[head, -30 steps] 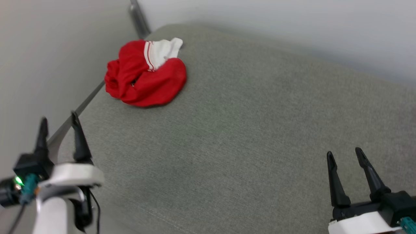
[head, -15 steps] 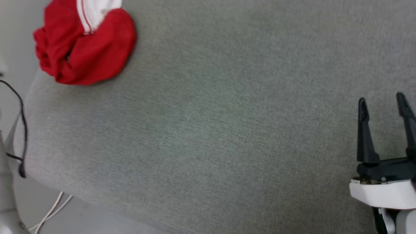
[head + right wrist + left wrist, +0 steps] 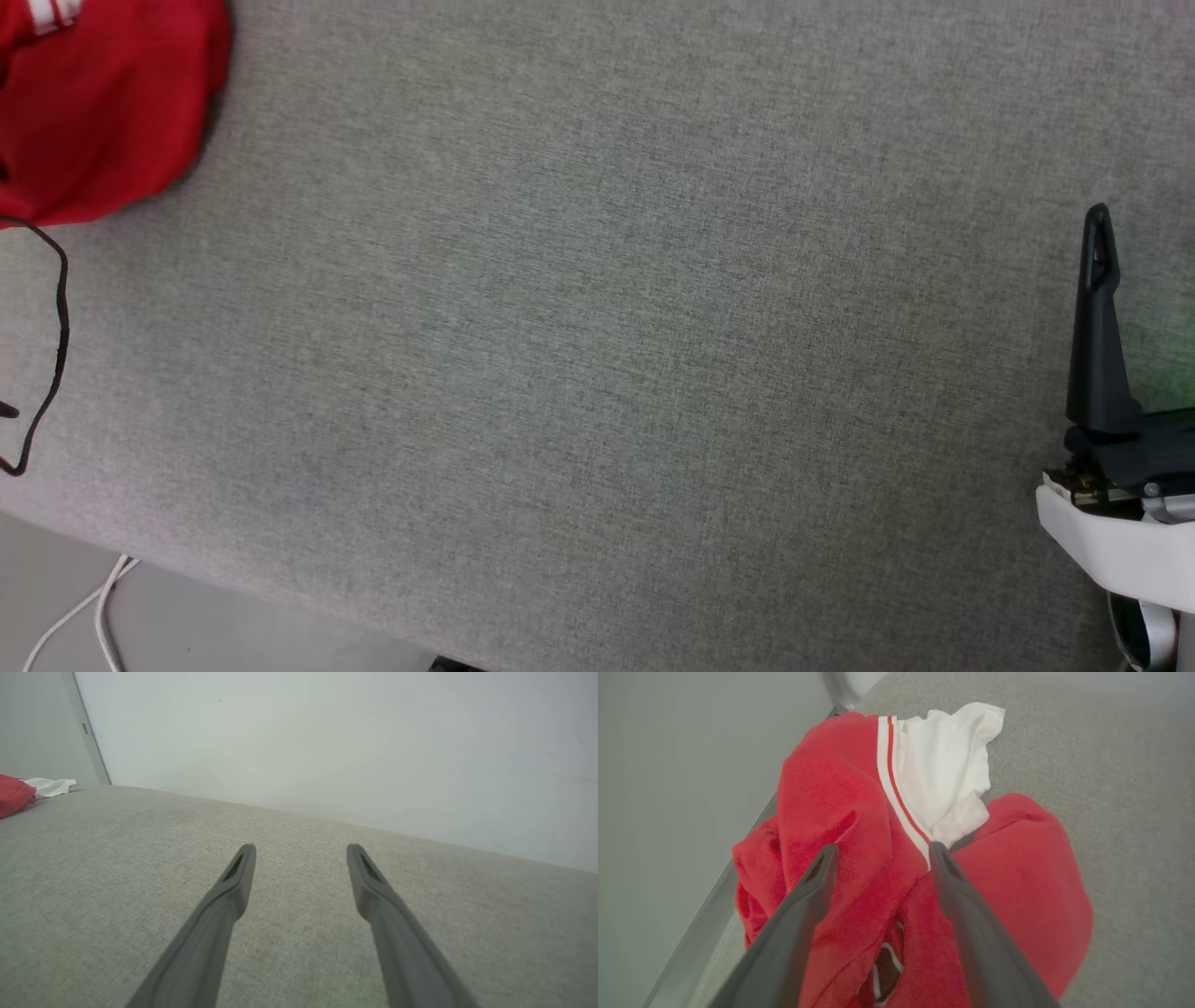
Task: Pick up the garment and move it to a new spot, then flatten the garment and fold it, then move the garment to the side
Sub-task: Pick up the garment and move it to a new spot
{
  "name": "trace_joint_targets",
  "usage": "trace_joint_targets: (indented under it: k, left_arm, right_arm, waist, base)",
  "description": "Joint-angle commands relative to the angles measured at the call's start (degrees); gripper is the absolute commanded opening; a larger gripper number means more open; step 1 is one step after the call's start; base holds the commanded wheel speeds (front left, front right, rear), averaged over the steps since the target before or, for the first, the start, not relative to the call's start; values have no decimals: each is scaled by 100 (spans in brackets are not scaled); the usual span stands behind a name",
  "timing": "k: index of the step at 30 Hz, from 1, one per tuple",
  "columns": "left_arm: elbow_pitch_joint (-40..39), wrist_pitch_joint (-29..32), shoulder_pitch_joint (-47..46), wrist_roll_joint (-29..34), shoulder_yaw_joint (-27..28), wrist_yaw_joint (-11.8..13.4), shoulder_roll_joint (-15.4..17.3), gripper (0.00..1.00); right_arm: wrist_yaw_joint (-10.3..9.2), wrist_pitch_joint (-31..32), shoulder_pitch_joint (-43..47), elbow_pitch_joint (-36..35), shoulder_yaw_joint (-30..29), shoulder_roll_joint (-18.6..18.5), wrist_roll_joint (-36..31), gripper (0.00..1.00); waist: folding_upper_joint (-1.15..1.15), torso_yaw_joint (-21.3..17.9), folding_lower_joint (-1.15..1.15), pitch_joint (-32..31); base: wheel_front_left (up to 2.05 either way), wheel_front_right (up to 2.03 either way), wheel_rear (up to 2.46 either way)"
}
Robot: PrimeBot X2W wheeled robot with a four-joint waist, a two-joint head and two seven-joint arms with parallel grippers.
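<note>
Left wrist view: garment [image 3: 859, 826] bunched mid-frame, likely soft, light, limp. Left gripper [image 3: 882, 850] jaws apart over its red fold; pinch there, deep. Right gripper [image 3: 301, 851] apart, empty.

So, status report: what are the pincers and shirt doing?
Left pincer open, aimed at shirt. Right pincer open, empty. Shirt crumpled, not yet gripped. Black cable close by.

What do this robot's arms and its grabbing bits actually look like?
The left end effector and right end effector each have two long, dark grey fingers tapering to slotted tips. In the head view, the right one's black base sits on a smooth white wrist shell.
</note>
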Motion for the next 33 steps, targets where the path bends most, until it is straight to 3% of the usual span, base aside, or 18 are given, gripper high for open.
trace_joint_targets:
  k: [1,8,13,14,22,33]
  left_arm:
    - [-17,130,-10,-114,-69,-2,127,100]
    - [-80,1604,311,-1371,-885,-2,440,100]
    - [-66,1850,489,-1736,-1347,-2,434,100]
    - [-41,1813,484,-1779,-1406,-3,428,0]
    - [-152,1053,142,-1733,-1867,-2,846,0]
    - [-952,310,-594,-1663,-2716,-2,1370,0]
  right_arm:
    - [-4,-11,-76,-47,17,-48,-61,100]
    - [-4,-10,-61,-189,-26,-114,-137,100]
    - [-4,-4,-57,-165,-50,-133,-151,100]
    - [-4,-4,-64,-154,-41,-131,-159,100]
    - [-4,-5,-88,27,102,-93,-129,100]
    - [-4,-11,-174,531,362,56,96,100]
  waist:
    - [0,-44,-1,109]
    - [0,-70,-1,372]
    - [0,-65,-1,478]
    - [0,-63,-1,484]
    - [0,-57,-1,155]
    - [0,-307,-1,-931]
  base:
    - [0,0,0]
    - [0,0,0]
    - [0,0,0]
    - [0,0,0]
    - [0,0,0]
    - [0,0,0]
